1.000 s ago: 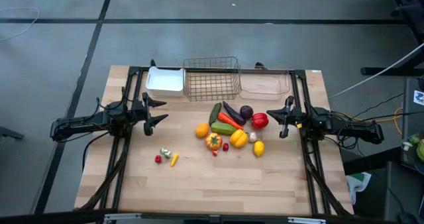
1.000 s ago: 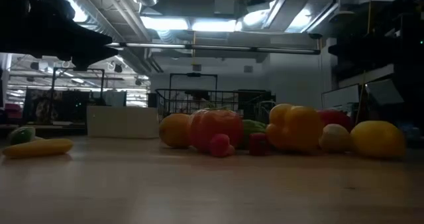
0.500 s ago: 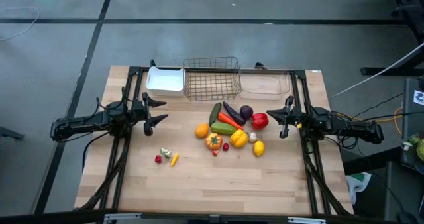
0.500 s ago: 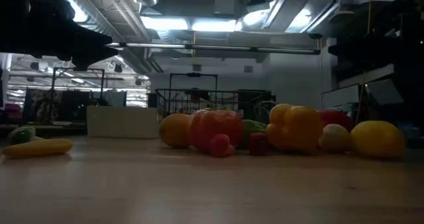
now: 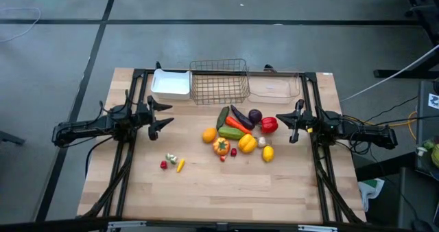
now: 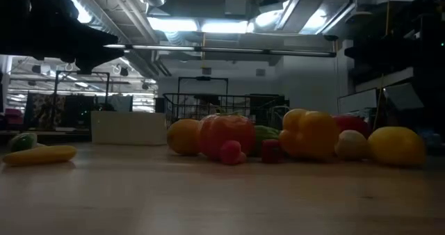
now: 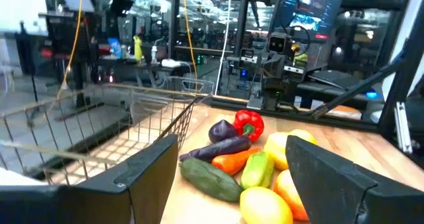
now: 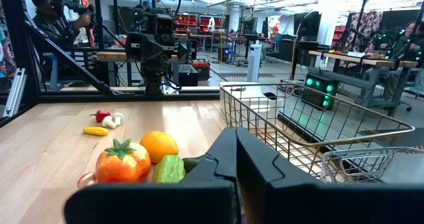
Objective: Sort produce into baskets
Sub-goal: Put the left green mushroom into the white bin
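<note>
The produce lies in a pile at the table's middle: green cucumber (image 5: 223,117), dark eggplant (image 5: 240,114), purple onion (image 5: 254,115), red pepper (image 5: 269,125), carrot (image 5: 236,126), orange (image 5: 209,135), yellow pepper (image 5: 247,143), lemon (image 5: 267,153). A few tiny pieces (image 5: 171,162) lie apart, to the pile's left. At the far edge stand the white tray (image 5: 170,85), the wire basket (image 5: 219,81) and the clear bin (image 5: 274,86). My left gripper (image 5: 170,114) is open and empty, left of the pile. My right gripper (image 5: 279,120) is shut and empty, just right of the red pepper.
Dark frame rails (image 5: 130,156) run along the table's left and right sides under both arms. Bare wood (image 5: 226,191) fills the near half of the table. In the right wrist view a person (image 8: 50,12) shows in the room beyond the table.
</note>
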`<action>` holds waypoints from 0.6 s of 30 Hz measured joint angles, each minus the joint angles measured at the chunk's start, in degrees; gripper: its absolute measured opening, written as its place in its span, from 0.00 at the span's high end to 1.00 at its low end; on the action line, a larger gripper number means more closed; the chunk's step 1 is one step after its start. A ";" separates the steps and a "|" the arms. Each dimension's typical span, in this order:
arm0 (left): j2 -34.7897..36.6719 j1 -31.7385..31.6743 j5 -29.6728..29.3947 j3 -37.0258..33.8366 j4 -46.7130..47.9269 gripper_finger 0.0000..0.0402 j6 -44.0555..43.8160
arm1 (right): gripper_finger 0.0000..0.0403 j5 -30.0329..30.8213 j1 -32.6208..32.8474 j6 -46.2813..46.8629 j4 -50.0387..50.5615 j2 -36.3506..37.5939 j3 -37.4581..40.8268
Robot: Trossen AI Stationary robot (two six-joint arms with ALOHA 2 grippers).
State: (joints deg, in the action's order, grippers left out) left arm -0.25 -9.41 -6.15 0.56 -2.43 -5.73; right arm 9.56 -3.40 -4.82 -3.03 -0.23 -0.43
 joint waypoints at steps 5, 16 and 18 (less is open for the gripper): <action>0.01 0.00 -0.02 0.00 -0.31 0.31 -5.48 | 0.99 -0.07 0.00 0.00 0.00 -0.02 -0.01; 0.00 0.00 -0.15 0.00 0.11 0.31 -10.55 | 0.99 -0.11 0.00 0.01 0.00 -0.02 -0.02; 0.00 0.00 -0.16 0.00 0.09 0.31 -10.49 | 0.99 -0.11 0.00 0.00 0.00 -0.01 -0.01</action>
State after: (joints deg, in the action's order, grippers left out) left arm -0.25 -9.41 -6.31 0.56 -2.34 -16.21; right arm 9.45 -3.40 -4.82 -3.03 -0.24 -0.44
